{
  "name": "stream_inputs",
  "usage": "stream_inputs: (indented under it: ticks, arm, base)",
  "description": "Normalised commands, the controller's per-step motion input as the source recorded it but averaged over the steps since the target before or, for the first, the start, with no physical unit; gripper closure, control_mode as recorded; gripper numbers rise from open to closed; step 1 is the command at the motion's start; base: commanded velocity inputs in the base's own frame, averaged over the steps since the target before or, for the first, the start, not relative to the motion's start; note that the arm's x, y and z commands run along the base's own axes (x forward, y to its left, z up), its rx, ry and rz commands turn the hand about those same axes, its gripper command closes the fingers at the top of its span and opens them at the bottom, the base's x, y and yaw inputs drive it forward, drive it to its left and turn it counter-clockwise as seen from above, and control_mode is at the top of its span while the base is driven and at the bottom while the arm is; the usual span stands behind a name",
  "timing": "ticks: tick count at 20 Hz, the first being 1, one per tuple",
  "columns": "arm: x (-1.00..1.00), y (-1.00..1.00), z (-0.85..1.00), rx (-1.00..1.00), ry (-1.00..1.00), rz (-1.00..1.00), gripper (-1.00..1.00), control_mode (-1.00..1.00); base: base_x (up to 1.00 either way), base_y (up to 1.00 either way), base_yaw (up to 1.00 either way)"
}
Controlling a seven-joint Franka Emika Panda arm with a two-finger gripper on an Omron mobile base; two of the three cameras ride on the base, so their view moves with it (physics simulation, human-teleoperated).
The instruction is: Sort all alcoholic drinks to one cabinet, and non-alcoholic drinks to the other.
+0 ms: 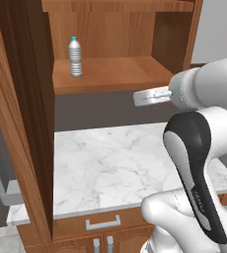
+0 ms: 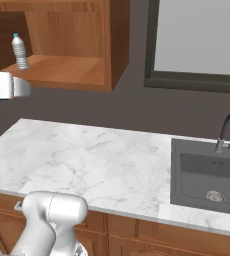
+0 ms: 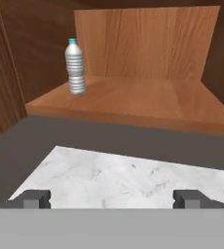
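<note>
Standing alone on cabinet shelf (image 3: 148, 102) — water bottle (image 3: 75, 67), upright.

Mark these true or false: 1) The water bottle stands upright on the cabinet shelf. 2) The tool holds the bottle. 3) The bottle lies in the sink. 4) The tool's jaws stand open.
1) True: the water bottle stands upright on the shelf.
2) False: the tool is apart from the bottle and holds nothing.
3) False: it is on the shelf; the sink sits in the counter farther right.
4) True.
</note>
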Motion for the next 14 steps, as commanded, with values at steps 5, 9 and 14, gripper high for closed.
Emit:
stream_inputs:
  ticks: [5, 9, 14]
  arm:
    - [-0.29, -0.28, 0.0, 0.0, 0.34, -0.12, -1.0, -1.0]
    - [-0.18, -0.13, 0.0, 0.0, 0.43, -0.06, -1.0, -1.0]
    - [-0.13, 0.0, -0.08, 0.0, 0.35, 0.0, -1.0, -1.0]
  base:
    - [0.0, 0.0, 0.0]
    - [0.0, 0.0, 0.0]
    - [0.0, 0.0, 0.0]
